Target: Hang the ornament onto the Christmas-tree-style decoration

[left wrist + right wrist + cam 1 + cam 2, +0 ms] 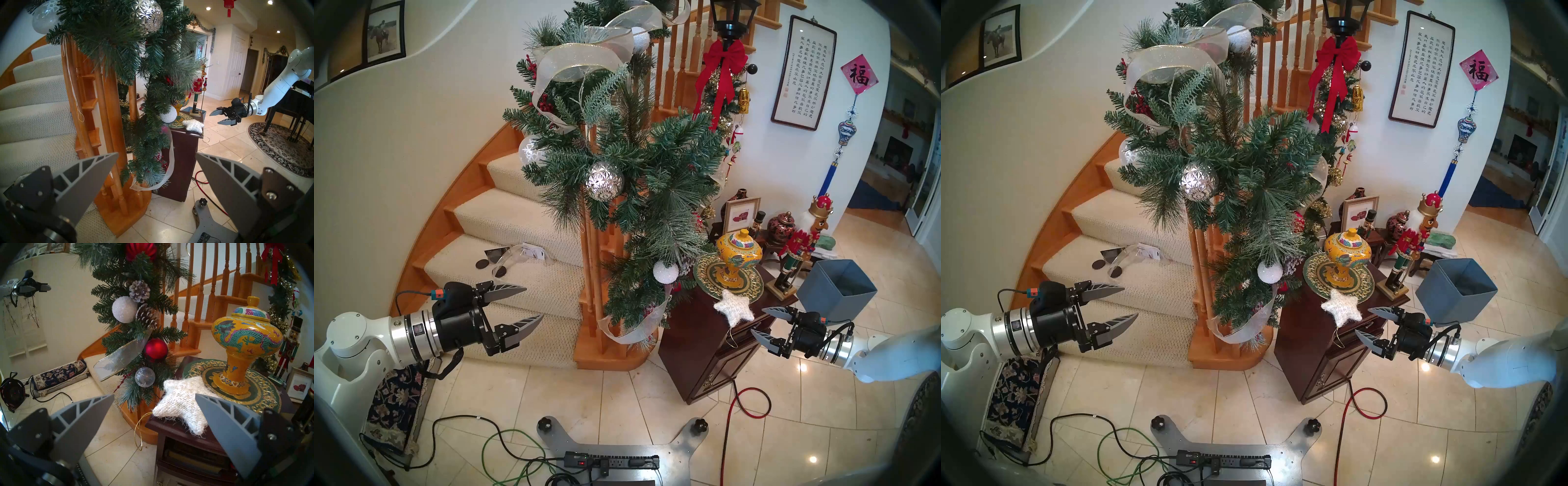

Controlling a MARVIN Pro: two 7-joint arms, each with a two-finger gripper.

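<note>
The ornament (734, 305), a fuzzy white star (183, 399) with a gold string loop (139, 428) dangling over the edge, lies on the front corner of a dark wooden cabinet (711, 356). The green pine garland (639, 159) with silvery ribbon and balls hangs down the stair banister just left of it. My right gripper (758, 320) is open, a short way to the right of the star, fingers pointing at it. My left gripper (534, 302) is open and empty, left of the garland's lower end (149, 152), in front of the carpeted steps.
On the cabinet stand a yellow dragon vase (738, 254) on a green plate and a nutcracker (799, 247); a blue box (836, 288) stands to the right of the cabinet. A tinsel swag with red bow (721, 68) hangs behind. Cables (741, 404) lie on the tile floor, and a power strip on a grey metal base.
</note>
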